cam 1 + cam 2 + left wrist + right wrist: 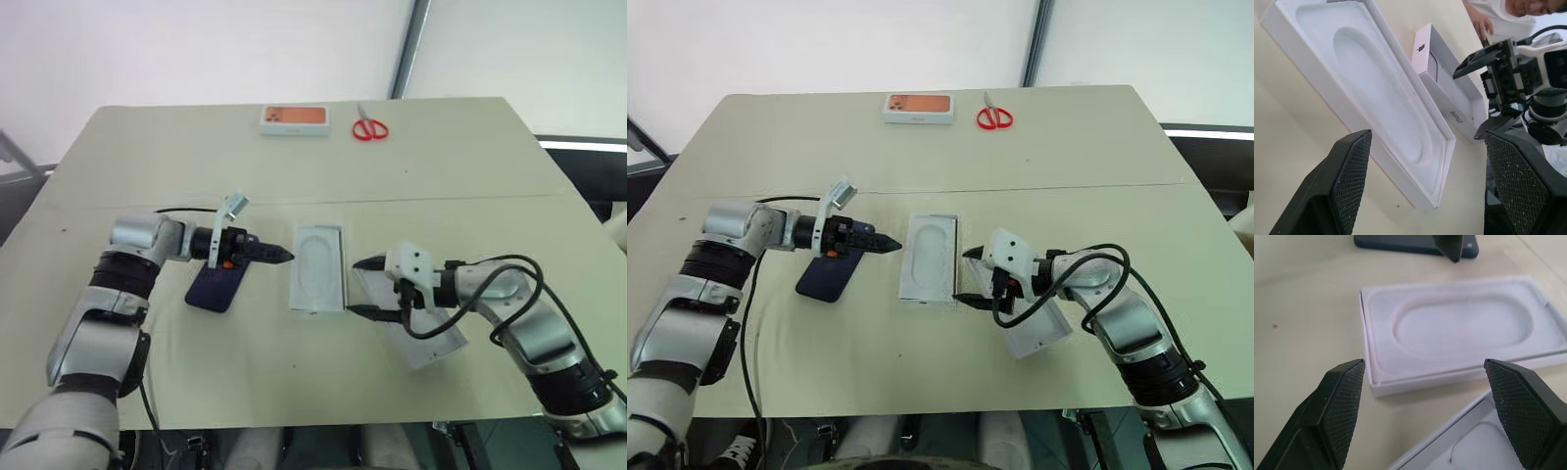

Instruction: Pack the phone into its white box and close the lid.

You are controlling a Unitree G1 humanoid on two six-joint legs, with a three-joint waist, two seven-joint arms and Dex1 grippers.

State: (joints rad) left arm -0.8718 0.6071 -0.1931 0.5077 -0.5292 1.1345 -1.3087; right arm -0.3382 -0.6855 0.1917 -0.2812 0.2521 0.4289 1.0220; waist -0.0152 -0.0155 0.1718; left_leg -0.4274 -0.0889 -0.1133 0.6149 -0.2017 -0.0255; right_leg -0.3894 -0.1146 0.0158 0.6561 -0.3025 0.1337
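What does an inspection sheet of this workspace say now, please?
Surface: pale table, slightly creased.
Job's things: phone lies flat beside white box, which holds a moulded insert; lid lies open side up, under the right arm.
Clutter: orange-faced case and red scissors at the far edge.
Grippers: left gripper above the phone, jaws open; right gripper beside the box, jaws open; both empty.
Cables: black cable loops on the right arm.
Surroundings: a person beyond the table.
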